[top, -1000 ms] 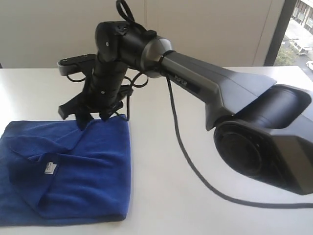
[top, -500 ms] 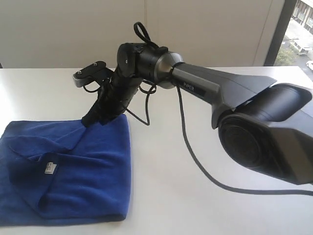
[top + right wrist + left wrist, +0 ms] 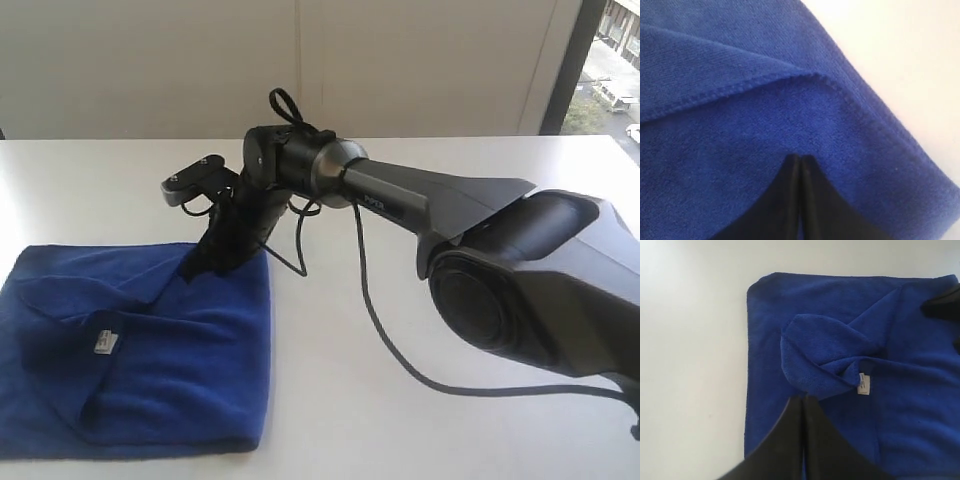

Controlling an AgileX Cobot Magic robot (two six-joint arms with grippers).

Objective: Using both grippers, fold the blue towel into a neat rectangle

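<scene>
The blue towel (image 3: 170,370) lies folded on the white table at the left, with a loose flap bunched near its white tag (image 3: 103,343). My right gripper (image 3: 195,268) reaches across to the towel's far edge. It is shut, its tips (image 3: 800,158) touch the towel (image 3: 740,125), and no cloth shows between them. My left gripper (image 3: 804,399) is shut and empty, above the towel (image 3: 910,415) near one edge, just short of the bunched flap and tag (image 3: 863,384). It is out of the exterior view.
The right arm's big black body (image 3: 520,290) fills the right side of the exterior view, and its black cable (image 3: 385,340) trails over the white table (image 3: 330,430). A wall stands behind, with a window (image 3: 610,60) at the far right.
The right gripper's jaws went from open to shut at the towel's far edge. Its tips then came down onto the cloth. The towel has barely shifted.
</scene>
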